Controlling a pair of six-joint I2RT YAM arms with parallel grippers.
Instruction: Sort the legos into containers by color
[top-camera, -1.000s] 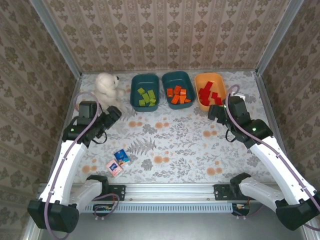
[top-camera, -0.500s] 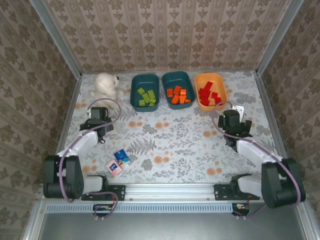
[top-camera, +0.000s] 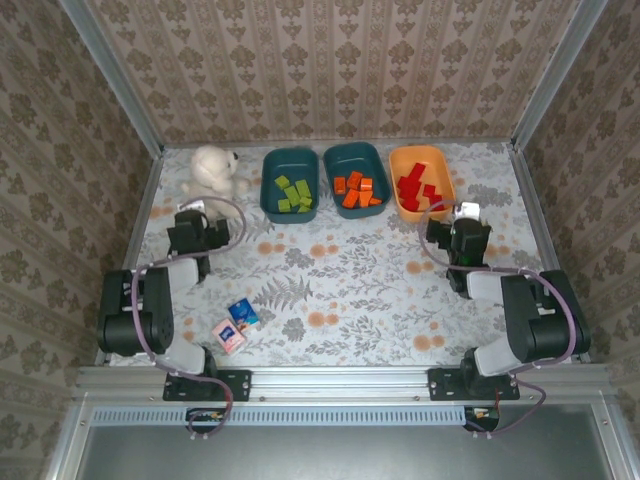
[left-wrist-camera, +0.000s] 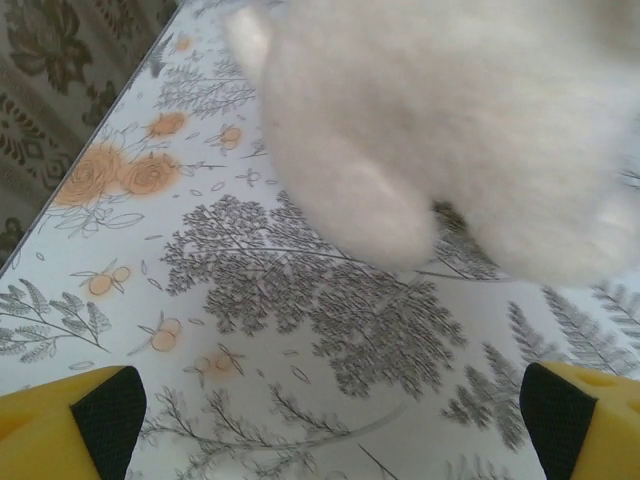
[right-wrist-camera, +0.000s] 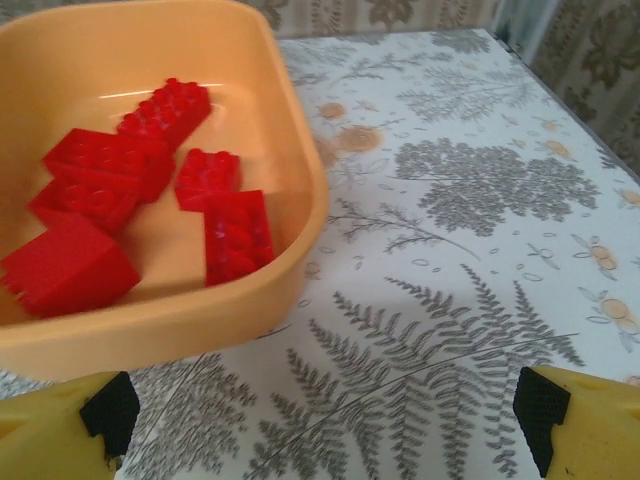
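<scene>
Three containers stand in a row at the back. The left teal tub (top-camera: 270, 165) holds green legos (top-camera: 294, 194), the middle teal tub (top-camera: 352, 150) orange legos (top-camera: 356, 190), and the orange tub (top-camera: 420, 152) red legos (top-camera: 418, 190). My left gripper (top-camera: 197, 212) hovers low over the table, open and empty, its yellow fingers (left-wrist-camera: 100, 410) wide apart over bare cloth. My right gripper (top-camera: 462, 215) is also open and empty, just in front of the orange tub's (right-wrist-camera: 300, 190) right corner. Several red legos (right-wrist-camera: 120, 190) lie inside that tub.
A white plush bear (top-camera: 212, 172) sits at the back left, close ahead of the left gripper (left-wrist-camera: 335, 420) and large in its view (left-wrist-camera: 450, 120). A blue carton (top-camera: 243, 314) and a pink carton (top-camera: 228, 335) lie near the front left. Walls enclose the table.
Both arms have folded down and back toward their bases. The grippers now hover low over the table, left by the bear, right by the orange tub. Both stayed open.
</scene>
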